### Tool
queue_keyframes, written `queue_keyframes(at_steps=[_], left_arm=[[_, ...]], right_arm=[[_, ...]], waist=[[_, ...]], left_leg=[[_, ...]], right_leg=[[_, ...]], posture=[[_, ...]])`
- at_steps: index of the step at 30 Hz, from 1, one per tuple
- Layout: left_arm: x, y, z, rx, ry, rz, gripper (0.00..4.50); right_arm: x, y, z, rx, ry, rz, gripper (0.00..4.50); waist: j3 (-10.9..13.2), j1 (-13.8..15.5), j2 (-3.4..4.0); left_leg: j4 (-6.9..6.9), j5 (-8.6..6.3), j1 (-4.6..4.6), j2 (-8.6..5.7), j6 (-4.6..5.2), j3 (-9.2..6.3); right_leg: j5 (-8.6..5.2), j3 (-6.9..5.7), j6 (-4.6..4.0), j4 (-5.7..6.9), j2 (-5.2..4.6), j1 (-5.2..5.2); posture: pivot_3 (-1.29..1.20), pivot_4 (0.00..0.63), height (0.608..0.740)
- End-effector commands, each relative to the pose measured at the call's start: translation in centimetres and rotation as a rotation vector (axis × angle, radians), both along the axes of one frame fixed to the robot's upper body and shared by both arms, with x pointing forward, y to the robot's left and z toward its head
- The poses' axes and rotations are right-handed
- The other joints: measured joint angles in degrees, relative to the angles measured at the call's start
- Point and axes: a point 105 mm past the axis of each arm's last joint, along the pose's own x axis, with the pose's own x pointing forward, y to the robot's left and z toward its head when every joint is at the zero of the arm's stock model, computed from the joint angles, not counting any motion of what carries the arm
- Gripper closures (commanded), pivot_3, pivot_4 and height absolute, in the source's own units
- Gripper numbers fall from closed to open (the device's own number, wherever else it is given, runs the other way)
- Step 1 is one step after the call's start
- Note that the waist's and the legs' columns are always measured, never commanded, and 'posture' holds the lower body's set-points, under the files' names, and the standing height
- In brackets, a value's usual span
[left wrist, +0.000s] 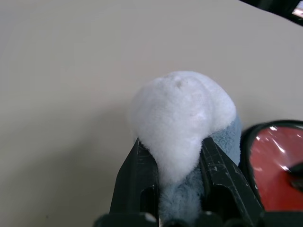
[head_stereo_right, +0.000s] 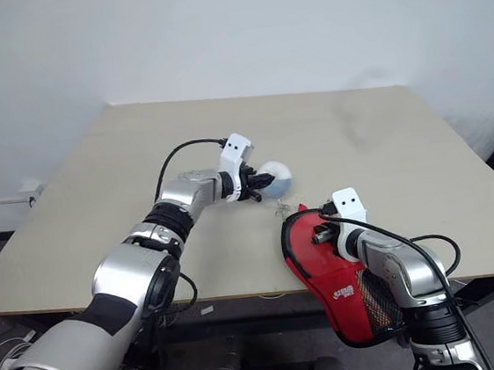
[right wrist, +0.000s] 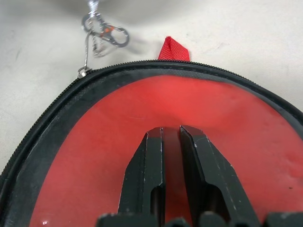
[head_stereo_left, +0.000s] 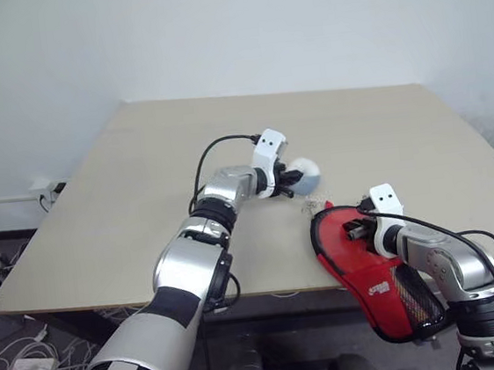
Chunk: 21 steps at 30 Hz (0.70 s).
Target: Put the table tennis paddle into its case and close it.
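One case (head_stereo_left: 374,279), one plush ball (left wrist: 182,118), one metal clip (right wrist: 102,35), two grippers counted on one table (head_stereo_left: 140,178).

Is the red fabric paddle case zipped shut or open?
Cannot tell. The red fabric case shows zip teeth along its black edge, with the zipper pull at the rim.

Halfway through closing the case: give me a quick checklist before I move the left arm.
1. Left hand grip on the fluffy white and blue-grey pompom: ok, fingers clamped on it.
2. Right hand steadying the red fabric paddle-shaped case: ok, shut fingers on its red surface.
3. Silver metal clip joined to the zip slider: ok.
4. Clip joined to the pompom: cannot tell.
5. Paddle fully inside: cannot tell.
6. Case fully on the beige wooden table: not ok, its narrow end overhangs the near edge.
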Motion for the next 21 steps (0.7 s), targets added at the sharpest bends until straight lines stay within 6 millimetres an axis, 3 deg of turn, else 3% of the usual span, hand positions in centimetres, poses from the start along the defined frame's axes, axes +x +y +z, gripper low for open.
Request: queue_keyframes(at_steps=[1,13,21], left_arm=[[1.6,-1.0,4.6,-0.022,-0.170,0.064,3.70],[1.0,-5.0,5.9,-0.023,-0.282,0.063,3.70],[-1.1,-8.6,5.2,-0.034,-0.285,-0.037,3.70]], right_arm=[[-2.1,-0.3,-3.8,-0.031,0.170,-0.016,3.89],[-2.8,0.2,-3.7,-0.035,0.149,-0.008,3.89],[-3.1,1.0,-3.4,-0.023,0.138,0.025,3.89]], waist=[[0.00,0.00,0.01],[0.00,0.07,0.01],[0.01,0.02,0.03]], left_leg=[[0.00,0.00,0.00,0.00,0.00,0.00],[0.00,0.00,-0.02,-0.01,0.00,0.02],[-0.01,-0.01,-0.02,-0.01,0.00,0.02]], right_leg=[[-0.02,0.00,0.03,0.00,0.00,0.00],[-0.03,-0.01,0.05,-0.02,-0.02,-0.01],[-0.04,-0.01,0.07,-0.03,-0.02,-0.02]], posture=[[0.00,0.000,0.715],[0.00,0.000,0.715],[0.00,0.000,0.715]])
